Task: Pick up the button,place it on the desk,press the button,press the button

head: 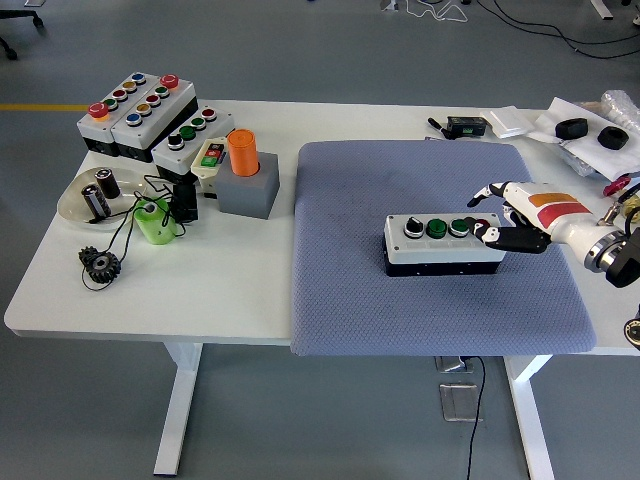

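Fingers (487, 236) of the right hand (515, 215) are loosely spread and hold nothing; one dark fingertip lies at the right end of the button box (443, 243), beside its red button (480, 225). I cannot tell whether that tip presses the box or only meets it. The hand's white back, marked with an orange band, runs off to the right of the box to a metal wrist at the frame edge.

The button box, grey on top with a black base, sits flat on the blue-grey mat (430, 250), right of the mat's centre. Its top carries four controls in a row: a black-and-white knob, two green buttons, then the red one.

The mat covers much of the right half of the white worktop (150, 290). Well to the left of the box stand three more button boxes (150, 110), an orange cylinder (243, 152) in a grey block, a green roll (154, 221), a clear dish (85, 195) and a small black gear (100, 264). Beyond the box, at the far right corner, lie small black items on white packaging (585, 125).
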Available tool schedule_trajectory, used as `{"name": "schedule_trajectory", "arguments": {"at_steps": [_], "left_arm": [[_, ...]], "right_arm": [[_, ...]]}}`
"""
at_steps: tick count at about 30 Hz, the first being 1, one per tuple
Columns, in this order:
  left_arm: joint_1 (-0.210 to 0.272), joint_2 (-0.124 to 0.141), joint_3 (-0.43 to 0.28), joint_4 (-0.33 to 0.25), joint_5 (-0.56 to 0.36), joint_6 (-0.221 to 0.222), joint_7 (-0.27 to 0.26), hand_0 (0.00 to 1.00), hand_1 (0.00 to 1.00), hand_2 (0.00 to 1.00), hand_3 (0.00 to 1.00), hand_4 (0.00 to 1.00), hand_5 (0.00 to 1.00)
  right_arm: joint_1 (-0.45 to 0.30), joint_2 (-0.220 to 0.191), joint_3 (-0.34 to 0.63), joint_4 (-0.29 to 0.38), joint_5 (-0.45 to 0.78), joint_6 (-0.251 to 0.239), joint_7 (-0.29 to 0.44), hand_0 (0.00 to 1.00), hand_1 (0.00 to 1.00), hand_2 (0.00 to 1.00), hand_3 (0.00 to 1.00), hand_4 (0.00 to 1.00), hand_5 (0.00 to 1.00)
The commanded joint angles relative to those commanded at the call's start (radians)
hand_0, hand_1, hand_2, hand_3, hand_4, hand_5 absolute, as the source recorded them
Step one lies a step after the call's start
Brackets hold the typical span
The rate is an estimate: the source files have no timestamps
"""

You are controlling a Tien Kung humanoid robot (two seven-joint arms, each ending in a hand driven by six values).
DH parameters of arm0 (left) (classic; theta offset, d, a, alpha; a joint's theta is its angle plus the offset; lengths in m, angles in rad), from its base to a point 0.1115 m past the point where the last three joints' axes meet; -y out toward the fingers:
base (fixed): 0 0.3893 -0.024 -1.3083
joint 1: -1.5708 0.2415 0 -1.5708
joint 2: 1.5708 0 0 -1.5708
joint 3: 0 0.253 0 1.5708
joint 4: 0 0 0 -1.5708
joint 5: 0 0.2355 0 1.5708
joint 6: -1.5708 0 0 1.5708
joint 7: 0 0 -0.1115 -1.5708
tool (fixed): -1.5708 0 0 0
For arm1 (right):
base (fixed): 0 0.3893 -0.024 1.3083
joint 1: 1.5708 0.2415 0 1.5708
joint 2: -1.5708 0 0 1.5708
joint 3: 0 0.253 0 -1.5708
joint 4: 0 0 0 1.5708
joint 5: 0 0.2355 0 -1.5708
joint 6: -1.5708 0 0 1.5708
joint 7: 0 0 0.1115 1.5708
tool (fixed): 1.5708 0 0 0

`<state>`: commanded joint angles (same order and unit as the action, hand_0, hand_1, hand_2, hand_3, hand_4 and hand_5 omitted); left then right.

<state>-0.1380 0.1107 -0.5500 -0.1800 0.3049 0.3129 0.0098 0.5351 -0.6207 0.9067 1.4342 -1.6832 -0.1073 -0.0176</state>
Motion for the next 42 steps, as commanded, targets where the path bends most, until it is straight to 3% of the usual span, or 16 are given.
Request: {"name": "schedule_trajectory", "arguments": {"at_steps": [1,3,6,7,12,13,18,23,38,42], "left_arm": [[0.0,0.0,0.0,0.0,0.0,0.0,0.0,0.645,0.7,0.703,0.505,0.317,0.998],[0.001,0.0,0.001,0.0,-0.001,0.0,0.0,0.645,0.7,0.703,0.505,0.317,0.998],[0.002,0.0,-0.005,0.0,0.004,0.001,0.001,0.645,0.7,0.703,0.505,0.317,0.998],[0.002,0.0,-0.003,0.0,0.003,0.001,0.001,0.645,0.7,0.703,0.505,0.318,0.998],[0.005,-0.002,-0.008,0.0,0.008,0.002,0.003,0.645,0.7,0.703,0.505,0.318,0.998],[0.005,-0.003,-0.008,0.0,0.009,0.002,0.004,0.645,0.7,0.703,0.505,0.318,0.998],[0.007,-0.005,-0.016,0.0,0.019,0.002,0.007,0.645,0.7,0.703,0.505,0.318,0.998],[0.01,-0.008,-0.026,0.0,0.03,0.003,0.011,0.645,0.701,0.702,0.506,0.318,0.998],[0.013,-0.011,-0.034,0.0,0.048,0.003,0.015,0.645,0.701,0.707,0.51,0.317,0.998],[0.013,-0.013,-0.028,0.0,0.047,0.003,0.016,0.645,0.701,0.707,0.51,0.317,0.998]], "right_arm": [[-0.002,-0.005,0.031,0.012,0.045,-0.023,0.011,0.353,0.233,0.337,0.783,0.644,0.81],[-0.005,-0.012,0.086,0.024,0.124,-0.041,0.025,0.353,0.233,0.337,0.783,0.644,0.81],[-0.002,-0.017,0.155,0.01,0.253,-0.011,0.035,0.353,0.233,0.337,0.783,0.644,0.81],[-0.002,-0.019,0.168,0.0,0.299,-0.009,0.048,0.724,0.695,0.779,0.887,0.646,0.803],[-0.004,-0.017,0.215,-0.082,0.507,-0.006,0.142,0.724,0.695,0.779,0.887,0.646,0.803],[-0.004,-0.015,0.226,-0.108,0.546,-0.003,0.156,0.833,0.795,0.862,0.859,0.637,0.769],[-0.012,-0.013,0.257,-0.207,0.767,0.009,0.17,0.833,0.795,0.862,0.859,0.637,0.769],[-0.026,-0.014,0.271,-0.261,0.969,0.034,0.163,0.85,0.804,0.858,0.835,0.635,0.779],[-0.065,-0.02,0.311,-0.308,1.602,0.061,0.149,0.859,0.803,0.848,0.824,0.635,0.777],[-0.066,-0.017,0.312,-0.308,1.67,0.063,0.144,0.859,0.803,0.848,0.824,0.635,0.777]]}}
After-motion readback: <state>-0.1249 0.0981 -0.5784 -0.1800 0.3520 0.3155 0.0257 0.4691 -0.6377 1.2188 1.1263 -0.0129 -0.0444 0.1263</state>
